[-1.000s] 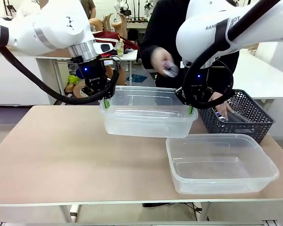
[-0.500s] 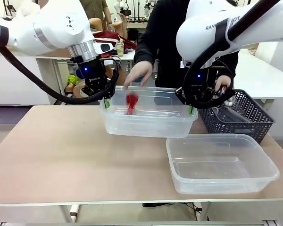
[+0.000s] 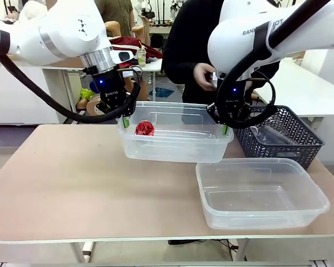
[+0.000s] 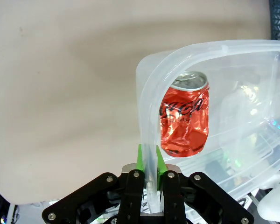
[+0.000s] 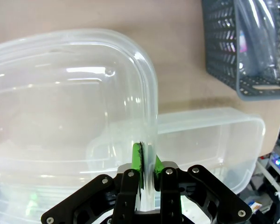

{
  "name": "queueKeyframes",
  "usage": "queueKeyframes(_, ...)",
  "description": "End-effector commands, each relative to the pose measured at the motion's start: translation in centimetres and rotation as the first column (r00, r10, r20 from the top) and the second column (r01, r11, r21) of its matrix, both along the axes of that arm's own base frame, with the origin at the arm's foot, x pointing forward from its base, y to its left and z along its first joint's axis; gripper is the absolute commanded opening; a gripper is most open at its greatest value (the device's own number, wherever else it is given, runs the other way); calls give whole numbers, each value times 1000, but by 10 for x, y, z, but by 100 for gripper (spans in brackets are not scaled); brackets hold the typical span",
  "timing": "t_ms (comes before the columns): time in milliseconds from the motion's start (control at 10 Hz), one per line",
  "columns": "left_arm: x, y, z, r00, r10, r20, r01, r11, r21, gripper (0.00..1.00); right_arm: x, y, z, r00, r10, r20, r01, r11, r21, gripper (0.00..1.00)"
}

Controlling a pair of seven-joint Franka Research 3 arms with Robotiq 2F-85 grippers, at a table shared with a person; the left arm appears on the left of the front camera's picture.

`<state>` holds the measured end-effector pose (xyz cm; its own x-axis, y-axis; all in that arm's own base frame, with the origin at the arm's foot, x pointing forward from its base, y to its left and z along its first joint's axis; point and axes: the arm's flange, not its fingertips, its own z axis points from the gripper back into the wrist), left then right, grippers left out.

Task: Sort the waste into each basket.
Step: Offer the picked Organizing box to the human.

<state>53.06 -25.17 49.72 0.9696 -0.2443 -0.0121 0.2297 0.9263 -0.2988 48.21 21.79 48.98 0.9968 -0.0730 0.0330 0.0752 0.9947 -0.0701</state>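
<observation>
A clear, round-cornered plastic tub [image 3: 178, 149] is pinched by its rolled rim at both ends. The left gripper [image 3: 124, 119] is clamped on it at nine o'clock and the right gripper [image 3: 225, 129] at three o'clock, green pads almost meeting. A crumpled, glossy red can [image 3: 144, 128] is seen inside near nine o'clock. A second matching tub [image 3: 300, 214] is set on the tan table [image 3: 72, 178] at five o'clock.

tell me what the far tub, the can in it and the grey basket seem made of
Far tub: clear glossy plastic, see-through walls with glints.
Crushed red can: thin shiny metal, likely aluminium; dented skin, silver top.
Grey basket: probably moulded plastic, matte lattice walls.
</observation>
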Motion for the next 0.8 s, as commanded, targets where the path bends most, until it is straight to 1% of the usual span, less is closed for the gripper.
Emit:
queueKeyframes(0, -3, -3, 8, 1000, -12, 18, 12, 1000, -9, 6, -1, -1, -2, 1000, 0, -6, 0, 1000, -3, 5)
queueKeyframes(700, -3, -3, 8, 1000, -12, 18, 12, 1000, -9, 6, -1, -1, -2, 1000, 0, -6, 0, 1000, -3, 5)
